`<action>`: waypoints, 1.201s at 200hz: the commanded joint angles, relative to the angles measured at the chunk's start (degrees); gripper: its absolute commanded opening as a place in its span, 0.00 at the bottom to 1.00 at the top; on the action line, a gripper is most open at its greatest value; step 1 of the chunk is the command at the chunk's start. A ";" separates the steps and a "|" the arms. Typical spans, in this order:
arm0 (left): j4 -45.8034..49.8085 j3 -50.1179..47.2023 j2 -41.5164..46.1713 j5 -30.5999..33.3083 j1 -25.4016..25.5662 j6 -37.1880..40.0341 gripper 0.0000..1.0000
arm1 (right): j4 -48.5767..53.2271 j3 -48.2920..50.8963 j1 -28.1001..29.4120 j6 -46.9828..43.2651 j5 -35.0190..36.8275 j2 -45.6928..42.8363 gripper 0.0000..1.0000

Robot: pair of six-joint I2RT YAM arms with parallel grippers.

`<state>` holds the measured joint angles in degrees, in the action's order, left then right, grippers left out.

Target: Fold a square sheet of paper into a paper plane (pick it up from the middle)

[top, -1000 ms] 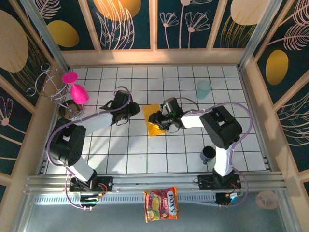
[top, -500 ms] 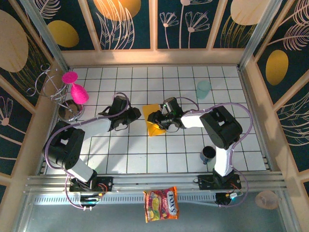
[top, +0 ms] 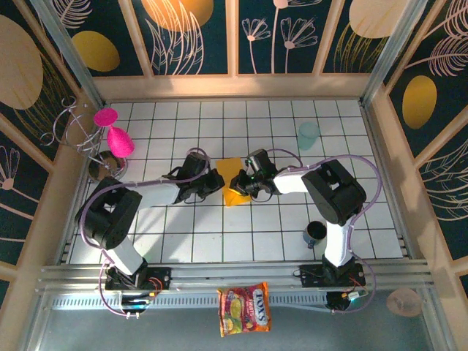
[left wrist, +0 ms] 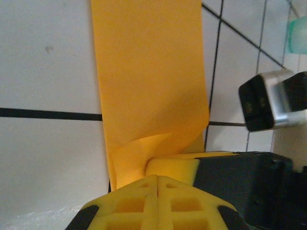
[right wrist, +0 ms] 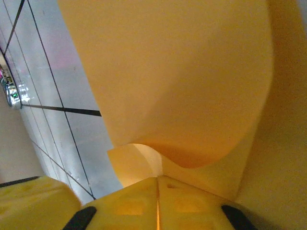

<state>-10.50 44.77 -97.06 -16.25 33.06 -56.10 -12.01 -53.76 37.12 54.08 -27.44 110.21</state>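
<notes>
The square sheet of paper (top: 229, 170) sits near the middle of the desk (top: 219, 238). The left tool (top: 217, 183) reaches it from 9 o'clock and the right tool (top: 238, 184) from 3 o'clock. Only the right one is clamped on the sheet, and the two are just beside each other. A cup (top: 308, 135) stands at 2 o'clock, well apart. A mug (top: 316, 232) stands at 4 o'clock. At 10 o'clock, by the desk's left edge, a wire stand (top: 69, 128) holds what may be two glasses. A snack packet (top: 244, 308) lies at 6 o'clock, off the desk, in front of the rail (top: 234, 274).
</notes>
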 commanded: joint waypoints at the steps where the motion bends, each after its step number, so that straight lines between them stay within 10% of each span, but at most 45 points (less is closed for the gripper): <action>1: -1.46 2.17 -2.72 -0.93 0.44 -0.60 0.00 | 3.62 0.34 0.32 -0.09 2.73 1.88 0.06; 240: 8.72 7.25 -10.25 5.15 0.67 5.28 0.00 | 6.28 -6.51 -1.07 -10.89 4.76 -0.31 0.05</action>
<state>-6.13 51.62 -105.47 -12.99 33.45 -52.14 -8.43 -58.59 36.97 45.84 -24.82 108.01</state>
